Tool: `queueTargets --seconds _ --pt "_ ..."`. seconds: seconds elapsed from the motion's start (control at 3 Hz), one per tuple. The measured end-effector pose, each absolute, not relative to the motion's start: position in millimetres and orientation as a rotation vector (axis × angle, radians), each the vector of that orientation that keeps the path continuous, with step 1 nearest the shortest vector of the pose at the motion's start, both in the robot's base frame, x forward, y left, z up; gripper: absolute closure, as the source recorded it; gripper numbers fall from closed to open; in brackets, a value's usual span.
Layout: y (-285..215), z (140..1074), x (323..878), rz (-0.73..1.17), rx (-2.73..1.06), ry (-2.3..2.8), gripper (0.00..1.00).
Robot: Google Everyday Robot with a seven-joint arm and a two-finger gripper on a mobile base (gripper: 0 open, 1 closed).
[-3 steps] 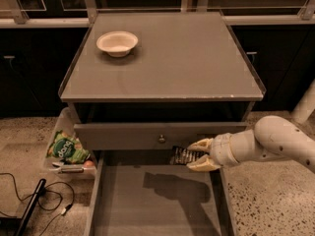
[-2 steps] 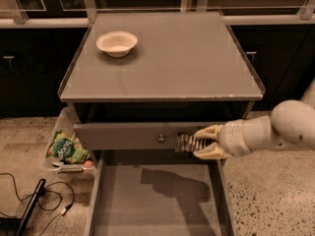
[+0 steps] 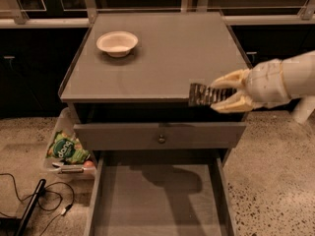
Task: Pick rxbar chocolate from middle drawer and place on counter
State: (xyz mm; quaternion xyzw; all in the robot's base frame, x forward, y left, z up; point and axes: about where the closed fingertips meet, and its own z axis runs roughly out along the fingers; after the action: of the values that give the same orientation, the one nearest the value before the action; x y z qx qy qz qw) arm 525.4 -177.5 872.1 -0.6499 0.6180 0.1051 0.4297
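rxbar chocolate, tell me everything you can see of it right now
The rxbar chocolate is a small flat bar in a dark, slightly shiny wrapper with pale markings too small to read. Its right end is pinched in the pale hand, which reaches in from the right. Its free end points left and it lies roughly level. It hangs at the front right edge of the counter, above the open middle drawer, and seems to touch only the hand.
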Motion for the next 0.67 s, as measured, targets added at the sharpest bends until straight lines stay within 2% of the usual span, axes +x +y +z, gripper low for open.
queueTargets --seconds 0.67 --pt "-182.1 891.6 531.2 0.235 -1.612 1.518 1.0"
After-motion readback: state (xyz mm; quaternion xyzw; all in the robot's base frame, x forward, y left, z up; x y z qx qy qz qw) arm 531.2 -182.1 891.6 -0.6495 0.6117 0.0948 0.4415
